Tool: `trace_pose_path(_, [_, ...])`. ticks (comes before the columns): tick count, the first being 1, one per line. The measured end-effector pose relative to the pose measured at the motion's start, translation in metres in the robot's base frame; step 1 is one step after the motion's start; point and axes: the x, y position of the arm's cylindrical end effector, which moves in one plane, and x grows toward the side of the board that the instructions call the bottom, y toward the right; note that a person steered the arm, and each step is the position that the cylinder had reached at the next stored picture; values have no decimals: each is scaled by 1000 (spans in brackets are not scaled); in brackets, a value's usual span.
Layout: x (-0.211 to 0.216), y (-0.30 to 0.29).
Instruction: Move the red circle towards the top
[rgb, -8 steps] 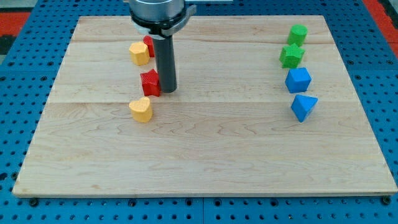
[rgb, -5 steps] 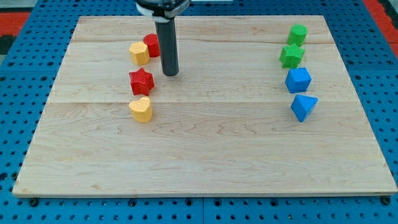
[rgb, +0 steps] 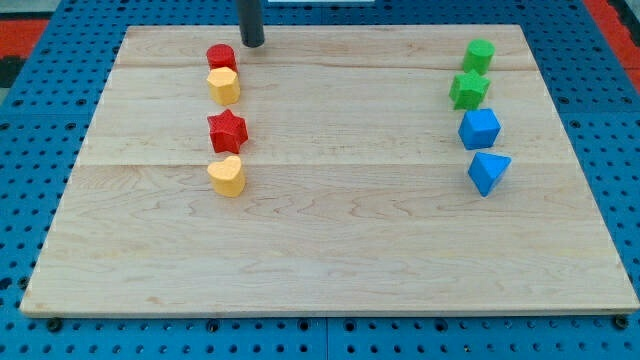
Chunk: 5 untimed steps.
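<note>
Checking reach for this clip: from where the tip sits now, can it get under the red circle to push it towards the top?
Probably not directly. My tip sits above and right of the red circle, and the yellow block touches the circle's lower side, so the tip would have to circle round and would push both together.

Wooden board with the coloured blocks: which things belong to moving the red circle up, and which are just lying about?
In the job:
red circle block, near the board's top
my tip, just to its upper right

Lying about:
yellow hexagon-like block
red star block
yellow heart block
two green blocks
blue cube-like block
blue wedge-like block
</note>
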Motion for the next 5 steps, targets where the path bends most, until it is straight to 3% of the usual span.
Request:
trace_pose_path(1, [27, 19])
trace_pose_path(3, [124, 17])
trace_pose_path(5, [137, 17])
